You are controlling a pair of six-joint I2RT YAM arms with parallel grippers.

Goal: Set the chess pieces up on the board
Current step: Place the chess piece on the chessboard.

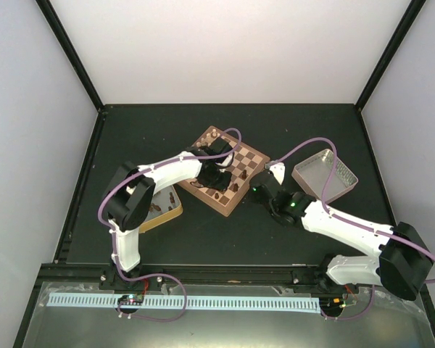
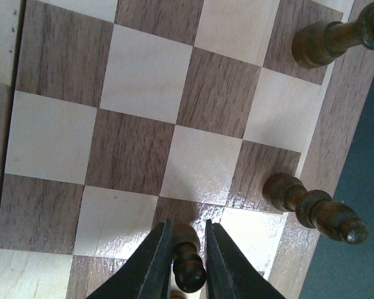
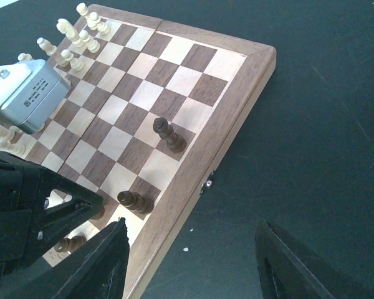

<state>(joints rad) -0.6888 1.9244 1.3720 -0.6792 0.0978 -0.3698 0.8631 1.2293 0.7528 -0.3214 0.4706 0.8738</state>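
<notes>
The board (image 1: 235,156) lies tilted in mid-table. Cream chessmen (image 3: 75,37) line its far side. My left gripper (image 2: 188,252) points down over the board's near right corner (image 1: 213,180). Its fingers (image 2: 154,261) are closed on the head of a dark pawn (image 2: 188,265) whose base rests on a square. Two more dark pieces (image 2: 311,208) (image 2: 333,38) stand along the rim row. My right gripper (image 3: 193,261) is open and empty, low over the dark mat just off the board's right rim (image 1: 262,187). Dark pieces (image 3: 169,135) (image 3: 136,201) show in the right wrist view.
A shallow metal tray (image 1: 325,176) sits right of the board. Another tray (image 1: 167,206) with small pieces lies at the left, partly under the left arm. The left arm's black gripper body (image 3: 25,212) and grey housing (image 3: 25,93) hang over the board's near side.
</notes>
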